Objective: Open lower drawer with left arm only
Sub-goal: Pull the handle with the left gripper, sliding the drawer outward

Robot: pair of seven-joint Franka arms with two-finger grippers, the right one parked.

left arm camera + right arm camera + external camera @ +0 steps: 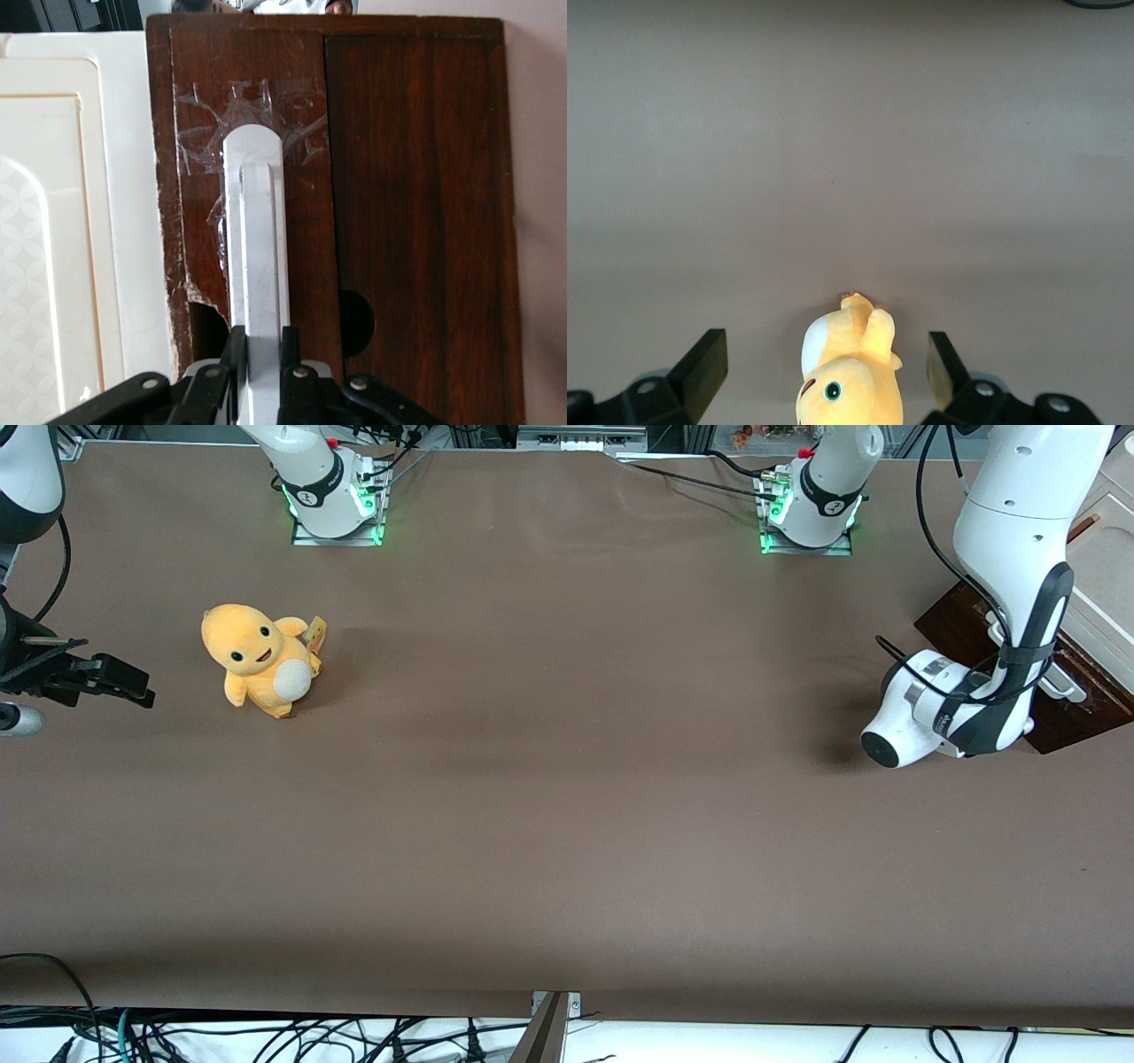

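The left arm (1010,593) is reaching down at the working arm's end of the table (549,824), where the cabinet is standing. Its gripper (259,354) is positioned at the lower drawer (407,177), and the two black fingers (234,359) are sitting close against either side of the white bar handle (257,239), closed onto it with no visible gap. The dark brown drawer front is filling most of the wrist view, with a cream-white panelled cabinet part (80,221) lying just beside it.

Judged from this, the grasp step is complete or nearly so, and the pull is the step in hand. The drawer appears closed or barely started, since no pale inner wood is showing. The next move calls for a straight pull along the drawer's travel, keeping the fingers square on the bar so that they are not slipping off its end.

In the front view the arm's wrist is hiding the gripper, and the frame edge is cutting off most of the cabinet. An orange plush toy (259,657) is sitting well apart, toward the parked arm's end.
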